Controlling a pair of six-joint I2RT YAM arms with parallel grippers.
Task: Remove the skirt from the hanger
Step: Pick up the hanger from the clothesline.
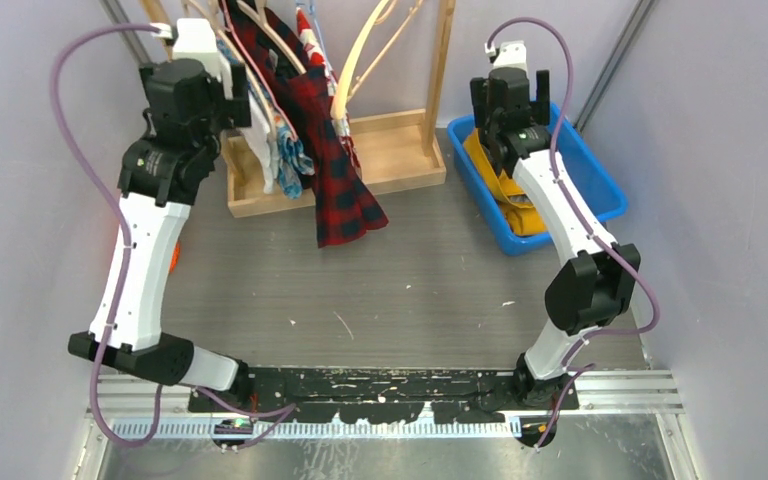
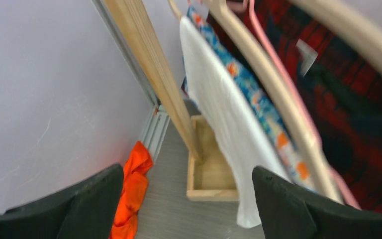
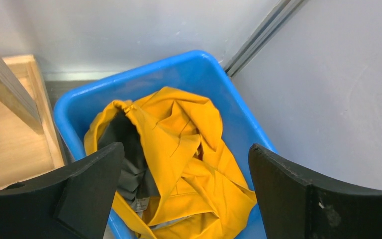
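Red-and-black plaid skirt [image 1: 335, 150] hangs from a pale wooden rack [image 1: 400, 160] at the far side of a grey table [image 1: 410, 290], its hem draping over the front lip of the rack's base. It is near the middle of the rail, with a white garment [image 2: 219, 114] and a blue floral one [image 2: 258, 99] hanging to its left.

The left arm rises from its base at the near left edge. Its white forearm slants up and away, and its wrist bends right toward the rack's left end. The left gripper [image 1: 235, 100] sits beside the hanging clothes with its jaws spread wide and nothing between them. From its wrist camera, the white garment hangs just ahead and the plaid fills the far right. A thin pink hanger [image 2: 283, 84] lies against the plaid, though whether it carries the skirt is unclear. An orange cloth [image 2: 132, 194] lies on the table by the left wall.

The right arm rises from the near right, its elbow jutting outward and its forearm reaching back to the left. The right gripper [image 1: 512, 100] hangs over a blue bin [image 1: 600, 185], also spread wide and empty. A crumpled yellow garment [image 3: 179, 144] lies in the bin directly below it.
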